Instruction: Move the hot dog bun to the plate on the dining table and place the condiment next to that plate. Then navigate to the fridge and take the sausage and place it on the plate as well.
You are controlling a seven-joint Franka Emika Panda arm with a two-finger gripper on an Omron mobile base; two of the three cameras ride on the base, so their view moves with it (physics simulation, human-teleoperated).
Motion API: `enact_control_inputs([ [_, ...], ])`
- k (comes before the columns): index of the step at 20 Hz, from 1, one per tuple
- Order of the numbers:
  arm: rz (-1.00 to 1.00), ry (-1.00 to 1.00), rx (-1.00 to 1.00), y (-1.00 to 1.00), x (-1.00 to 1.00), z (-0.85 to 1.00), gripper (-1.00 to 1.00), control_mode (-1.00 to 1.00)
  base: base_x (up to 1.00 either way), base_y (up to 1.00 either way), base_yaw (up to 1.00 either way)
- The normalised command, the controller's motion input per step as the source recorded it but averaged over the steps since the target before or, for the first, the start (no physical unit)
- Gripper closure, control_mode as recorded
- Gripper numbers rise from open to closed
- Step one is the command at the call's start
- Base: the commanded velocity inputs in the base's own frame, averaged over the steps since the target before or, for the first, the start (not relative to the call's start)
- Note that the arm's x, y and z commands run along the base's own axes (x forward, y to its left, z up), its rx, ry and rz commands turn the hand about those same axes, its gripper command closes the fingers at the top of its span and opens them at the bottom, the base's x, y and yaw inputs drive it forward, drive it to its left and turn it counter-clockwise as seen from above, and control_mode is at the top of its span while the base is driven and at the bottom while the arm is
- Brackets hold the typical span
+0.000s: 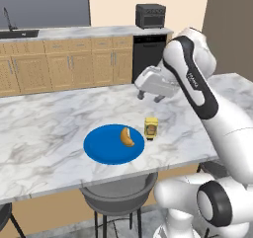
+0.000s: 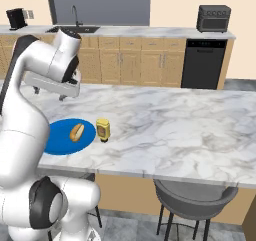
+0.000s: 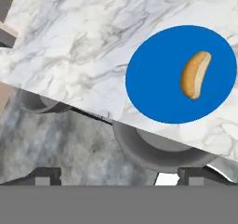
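Gripper hangs above the dining table, empty and well clear of the marble; in the hand view its two dark tips sit far apart at the bottom corners, so the jaws are spread wide.

From the right base camera the robot's own white arm covers the plate's 9 o'clock edge, and the fingers show spread apart under the hand. In the hand view the plate's rim runs off the frame at 3 o'clock, and the condiment falls outside that frame.

A grey stool tucks under the table edge at 6 o'clock from the plate. Beyond the table stand wooden cabinets, a black dishwasher and a dark toaster oven; a sink lies at 12 o'clock in the right view.

The hot dog bun lies flat on the plate's 3 o'clock half, its long axis running roughly 12 to 6 in the left base view. The condiment stands upright on the marble just beside the plate's rim at 2 o'clock, apart from the bun.
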Motion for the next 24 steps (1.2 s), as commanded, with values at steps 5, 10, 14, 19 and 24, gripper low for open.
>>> enact_control_inputs([
  [5,-0.05,-0.06,-0.4,0.0,-0.18,-0.38,-1.0,-1.0,0.0,0.0,0.0],
  [10,-0.04,-0.1,-0.25,0.0,-0.13,-0.91,-1.0,-1.0,0.0,0.0,0.0],
  [14,-0.03,0.0,-0.11,0.0,0.0,-0.67,-1.0,-1.0,0.0,0.0,0.0],
  [19,0.0,0.01,0.0,0.0,-0.01,-0.08,-1.0,1.0,-0.58,0.01,-0.03],
  [24,0.0,0.0,0.0,0.0,0.0,0.0,-1.0,1.0,-1.0,0.52,-0.01],
])
